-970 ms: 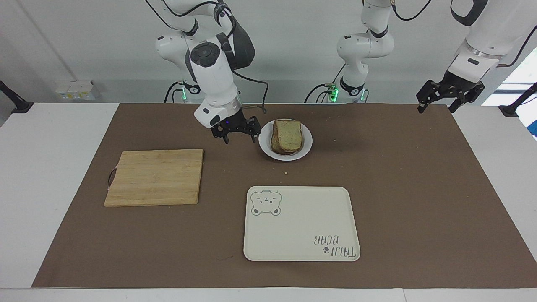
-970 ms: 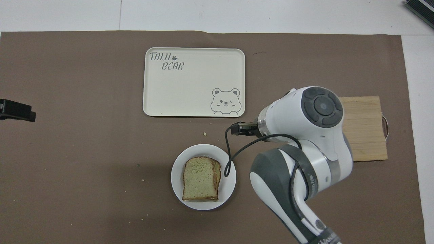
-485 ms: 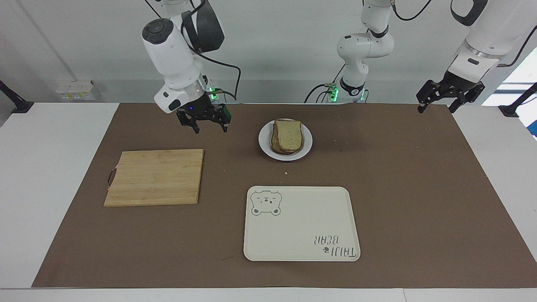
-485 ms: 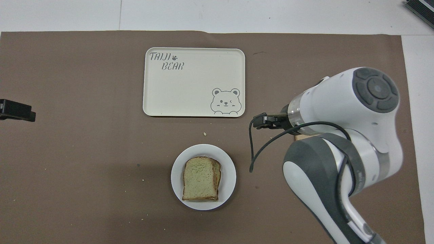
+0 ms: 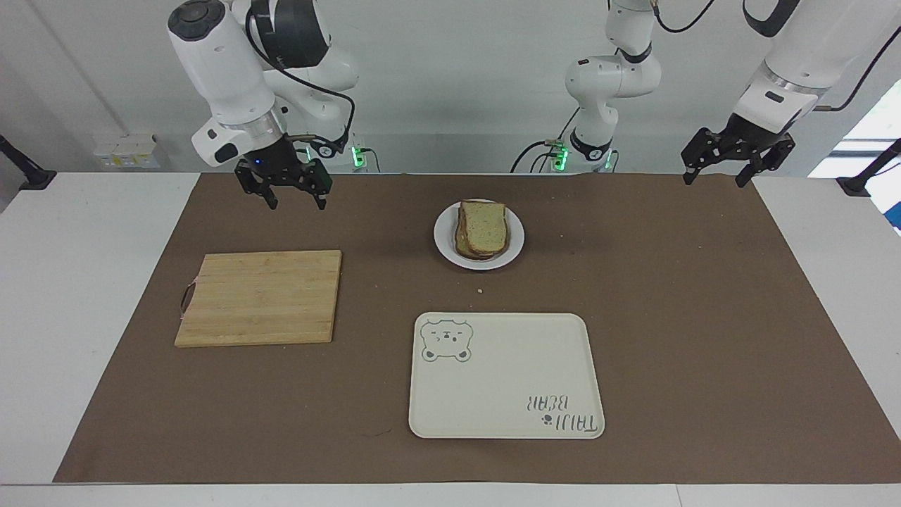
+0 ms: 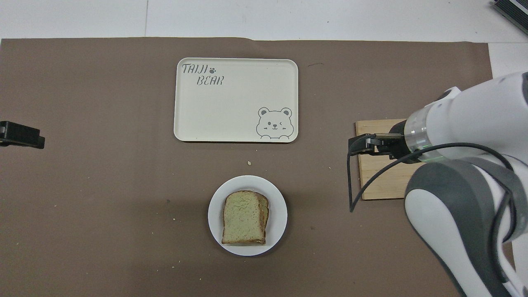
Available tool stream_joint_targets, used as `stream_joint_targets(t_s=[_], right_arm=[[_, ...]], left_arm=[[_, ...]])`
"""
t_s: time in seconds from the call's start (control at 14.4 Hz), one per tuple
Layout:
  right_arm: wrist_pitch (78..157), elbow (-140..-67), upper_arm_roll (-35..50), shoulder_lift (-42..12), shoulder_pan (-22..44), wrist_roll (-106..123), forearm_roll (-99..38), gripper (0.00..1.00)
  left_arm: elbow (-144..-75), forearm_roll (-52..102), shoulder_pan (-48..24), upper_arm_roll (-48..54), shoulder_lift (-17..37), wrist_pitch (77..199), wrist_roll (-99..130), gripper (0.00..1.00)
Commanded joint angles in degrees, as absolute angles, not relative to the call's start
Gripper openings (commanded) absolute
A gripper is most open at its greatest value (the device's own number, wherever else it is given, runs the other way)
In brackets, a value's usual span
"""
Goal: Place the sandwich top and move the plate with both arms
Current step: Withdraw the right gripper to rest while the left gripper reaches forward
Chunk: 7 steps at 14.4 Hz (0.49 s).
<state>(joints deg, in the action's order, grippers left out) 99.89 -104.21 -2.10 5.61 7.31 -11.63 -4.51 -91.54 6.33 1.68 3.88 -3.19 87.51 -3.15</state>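
The top slice (image 5: 483, 224) lies flat on a stack of bread on the plate (image 5: 512, 248), its crust edges roughly aligned with the slice beneath. The plate sits on the brown mat (image 5: 704, 317) near the robots' edge, about midway between the two arms' ends of the table. Nothing touches the bread or the plate.

The right gripper (image 5: 283, 190) hangs in the air, well apart from the plate toward the right arm's end of the table. It is over the mat about midway across the table's depth, with the cutting board (image 5: 260, 297) below it. Its fingers (image 5: 269, 197) point down, stand apart and hold nothing. In the overhead view the right arm's wrist and black cable cover part of the board (image 6: 377, 177).

The left gripper (image 5: 714, 169) is raised over the mat's corner at the left arm's end of the table, well apart from the plate. Its fingers are spread and empty. In the overhead view only its dark tip (image 6: 20, 134) shows at the frame edge. The left arm is starting to move inward.

The tray (image 5: 507, 377), cream with a bear drawing and lettering, lies flat on the mat farther from the robots than the plate, apart from it and from both grippers. A few crumbs (image 5: 479, 290) lie on the mat between plate and tray.
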Motion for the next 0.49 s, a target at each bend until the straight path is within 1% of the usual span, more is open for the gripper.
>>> stream_joint_targets(t_s=[0.0,0.07,0.28,0.42], right_arm=[[97.82,-102.04,-1.49,5.80,4.93,-9.67,-3.08,1.00],[97.47,-101.87,-1.84,5.89,4.31,-8.36,-2.73,1.00],[95.10,-101.16,-2.20,5.98,1.24,-2.39,-2.29,1.00],[94.92,-99.42,-2.29,5.98,0.88,-2.37,-2.29,1.00]], left_arm=[[-95.44,12.02,1.32,3.25,-4.57,88.94,-2.72,1.00],[-96.67,15.09,1.32,3.25,-4.57,89.55,-2.81,1.00],[-104.04,23.97,0.97,3.25,-5.71,94.29,-8.07,1.00],[-107.13,27.58,0.09,3.34,-5.71,97.02,-9.05,1.00]])
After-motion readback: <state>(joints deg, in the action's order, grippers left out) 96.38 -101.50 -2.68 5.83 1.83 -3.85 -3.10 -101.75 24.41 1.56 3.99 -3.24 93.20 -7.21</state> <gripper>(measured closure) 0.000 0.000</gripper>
